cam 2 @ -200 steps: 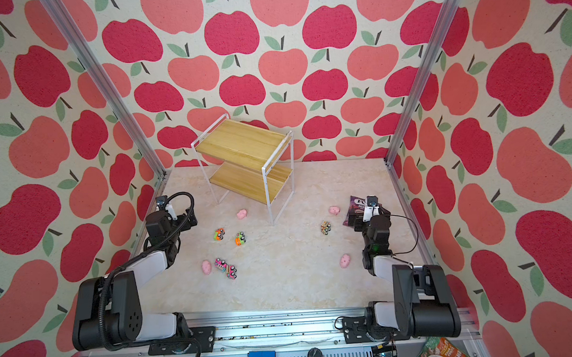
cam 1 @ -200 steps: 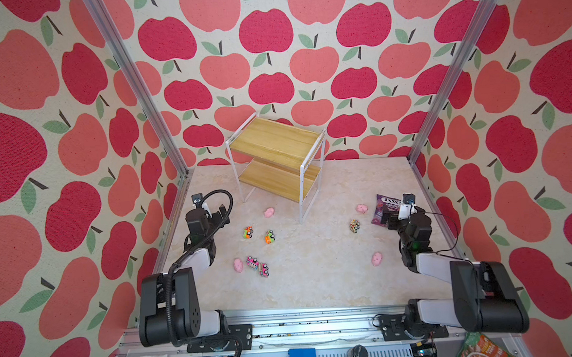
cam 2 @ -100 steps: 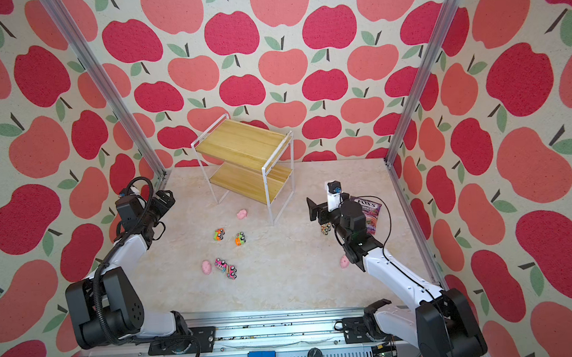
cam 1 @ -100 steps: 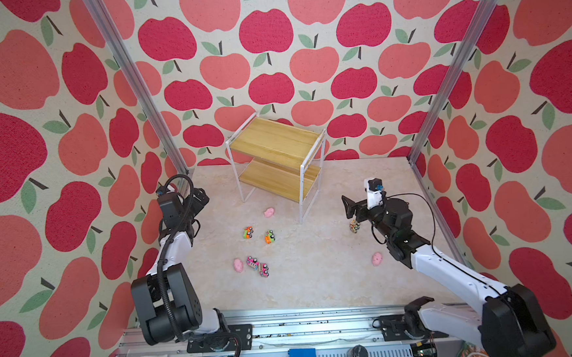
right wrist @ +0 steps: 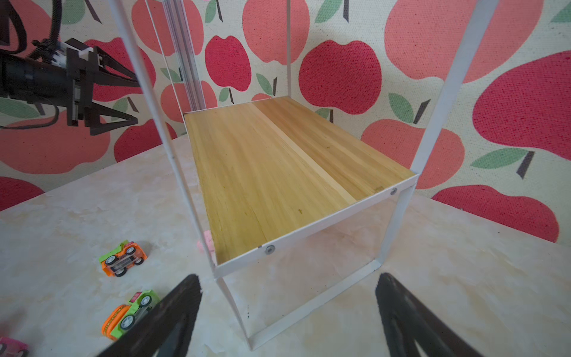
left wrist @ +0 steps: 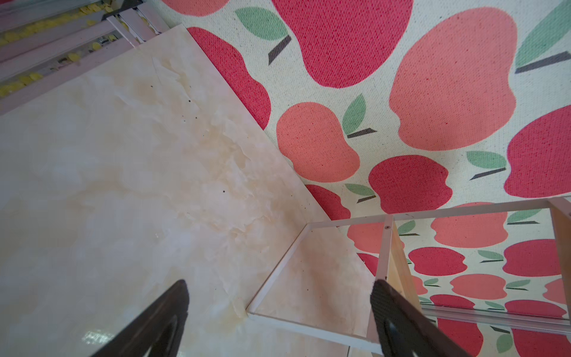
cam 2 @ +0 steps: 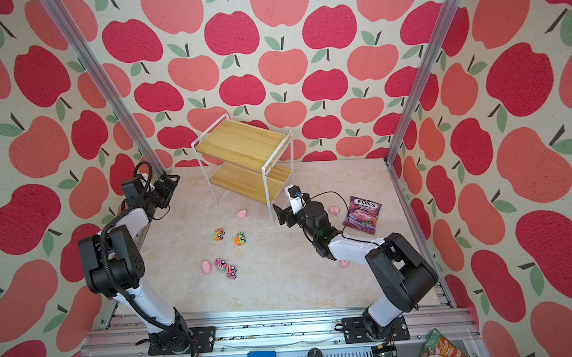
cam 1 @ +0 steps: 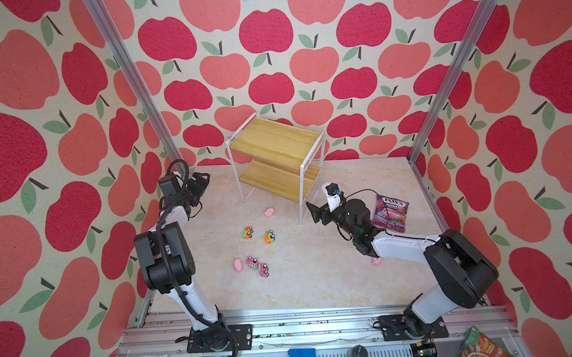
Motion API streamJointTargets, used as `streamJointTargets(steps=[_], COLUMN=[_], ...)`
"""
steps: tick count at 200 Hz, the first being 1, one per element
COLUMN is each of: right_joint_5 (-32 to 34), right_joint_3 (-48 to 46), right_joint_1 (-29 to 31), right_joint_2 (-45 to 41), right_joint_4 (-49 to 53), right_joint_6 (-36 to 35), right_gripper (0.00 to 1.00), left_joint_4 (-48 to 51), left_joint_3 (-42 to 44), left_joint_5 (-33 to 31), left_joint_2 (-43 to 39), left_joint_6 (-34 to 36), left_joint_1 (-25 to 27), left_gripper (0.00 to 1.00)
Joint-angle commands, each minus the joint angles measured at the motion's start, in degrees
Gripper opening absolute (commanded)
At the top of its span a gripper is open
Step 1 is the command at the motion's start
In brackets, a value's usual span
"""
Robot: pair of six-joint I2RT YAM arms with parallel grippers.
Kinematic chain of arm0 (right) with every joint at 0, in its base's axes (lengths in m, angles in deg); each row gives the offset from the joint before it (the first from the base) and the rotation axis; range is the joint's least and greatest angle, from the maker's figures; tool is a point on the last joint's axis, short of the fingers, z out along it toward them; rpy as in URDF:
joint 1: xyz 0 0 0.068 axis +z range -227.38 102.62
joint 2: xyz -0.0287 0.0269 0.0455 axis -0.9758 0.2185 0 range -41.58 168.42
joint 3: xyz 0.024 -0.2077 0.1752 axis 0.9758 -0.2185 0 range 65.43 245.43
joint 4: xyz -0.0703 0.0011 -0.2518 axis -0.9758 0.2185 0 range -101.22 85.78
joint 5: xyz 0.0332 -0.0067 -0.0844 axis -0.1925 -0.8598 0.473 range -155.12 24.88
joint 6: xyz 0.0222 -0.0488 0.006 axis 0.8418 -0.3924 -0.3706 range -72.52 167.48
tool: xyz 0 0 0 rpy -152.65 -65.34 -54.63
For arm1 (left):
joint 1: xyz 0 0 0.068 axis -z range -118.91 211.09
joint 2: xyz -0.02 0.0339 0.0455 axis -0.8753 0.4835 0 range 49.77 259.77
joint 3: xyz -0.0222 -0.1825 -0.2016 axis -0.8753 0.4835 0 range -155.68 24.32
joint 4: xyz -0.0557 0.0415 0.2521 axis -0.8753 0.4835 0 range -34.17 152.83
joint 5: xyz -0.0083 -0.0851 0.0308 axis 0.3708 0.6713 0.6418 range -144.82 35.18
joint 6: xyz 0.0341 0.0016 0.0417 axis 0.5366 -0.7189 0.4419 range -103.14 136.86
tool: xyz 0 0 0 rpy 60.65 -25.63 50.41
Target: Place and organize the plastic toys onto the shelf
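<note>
The two-tier wooden shelf (cam 1: 277,145) (cam 2: 241,143) stands at the back, both boards bare. On the floor in front lie pink pigs (cam 1: 268,212) (cam 1: 238,266) and small trucks (cam 1: 247,232) (cam 1: 270,236) (cam 1: 258,266). Another pig (cam 2: 334,210) lies by the candy bag, and one (cam 1: 376,261) shows under the right arm. My left gripper (cam 1: 201,182) (left wrist: 279,296) is open and empty, left of the shelf's foot bar (left wrist: 309,327). My right gripper (cam 1: 314,213) (right wrist: 287,296) is open and empty before the lower board (right wrist: 278,173), with two trucks (right wrist: 123,259) (right wrist: 129,312) beside it.
A purple candy bag (cam 1: 390,212) (cam 2: 363,213) lies on the floor at the right, behind the right arm. Apple-print walls and metal posts close in the floor on three sides. A snack packet (cam 1: 478,347) lies outside, past the front rail.
Both arms have risen from their folded rest at the front corners. The left gripper swung up toward the back left corner. The right gripper reached left to the shelf's front right leg.
</note>
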Motion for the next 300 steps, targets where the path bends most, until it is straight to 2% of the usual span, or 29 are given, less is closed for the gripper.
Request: streamJointTargets(steps=[1, 75, 112, 156, 223, 300], right_joint_5=[0.34, 0.89, 0.23, -3.4, -10.78, -12.88], right_joint_3=[3.46, 10.1, 10.61, 11.92, 18.27, 20.13], right_joint_1=[0.84, 0.59, -2.71, -7.85, -16.47, -22.02], right_joint_2=[3.34, 10.61, 11.57, 12.44, 16.41, 17.68], right_joint_4=[-6.25, -7.51, -8.16, -7.24, -5.36, -4.92], right_joint_6=[-0.88, -1.32, 0.06, 1.44, 5.11, 7.51], right_gripper=[0.91, 0.89, 0.88, 0.87, 0.87, 0.87], left_joint_4=[-2.07, -3.31, -1.82, -1.81, 5.82, 16.23], left_joint_3=[-3.07, -7.38, -7.08, -4.41, -0.59, 6.4], left_joint_5=[3.16, 4.79, 4.13, 3.15, -0.94, -6.91], left_joint_2=[2.72, 7.5, 6.76, 3.91, -2.64, -12.82], left_joint_6=[-1.26, -0.43, 1.42, 2.42, 8.67, 16.54], left_joint_1=[0.92, 3.97, 5.25, 5.91, 7.03, 9.91], left_gripper=[0.94, 0.93, 0.93, 0.94, 0.94, 0.95])
